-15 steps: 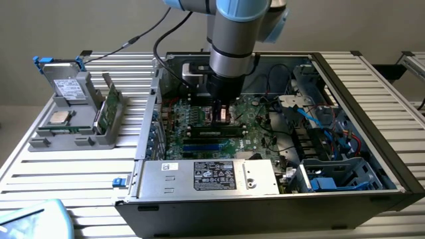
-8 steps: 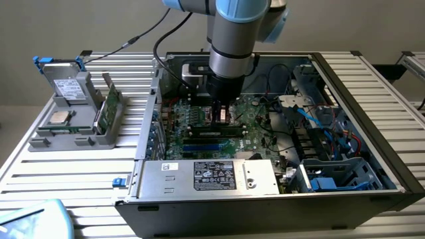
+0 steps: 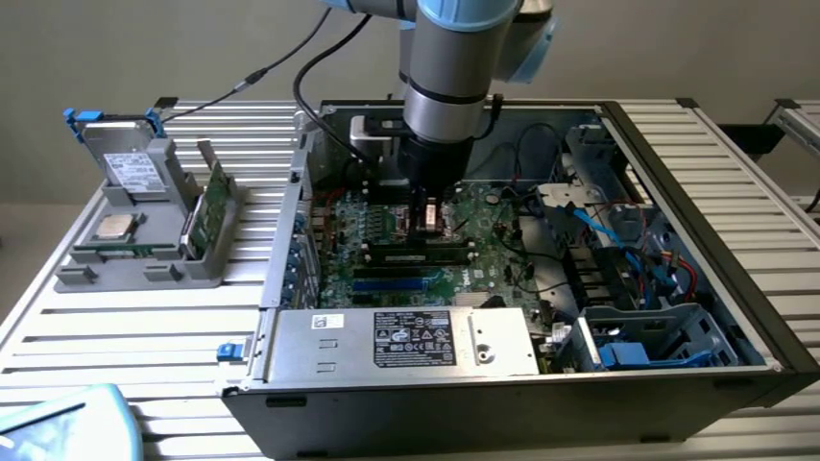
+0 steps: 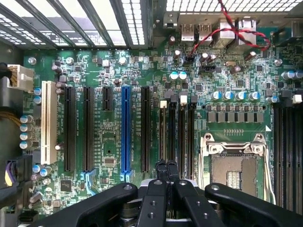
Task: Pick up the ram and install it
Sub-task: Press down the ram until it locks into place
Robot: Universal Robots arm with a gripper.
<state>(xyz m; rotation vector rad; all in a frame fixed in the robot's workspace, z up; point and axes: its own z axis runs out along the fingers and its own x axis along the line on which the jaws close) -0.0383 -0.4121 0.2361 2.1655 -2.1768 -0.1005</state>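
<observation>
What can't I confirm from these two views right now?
- Whether the ram is fully seated: in the exterior view the slot latches are too small to read.
- The ram's near end in the wrist view: hidden behind the shut fingers.
- Motherboard beneath the arm in the exterior view: blocked by the wrist.
- Processor socket: partly covered by the gripper body in the wrist view.

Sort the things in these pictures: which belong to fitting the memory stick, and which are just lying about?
Job: shut fingers, memory slots at their tips, motherboard.
Lying about: processor chip, green board on edge, hard drive, power supply.
</observation>
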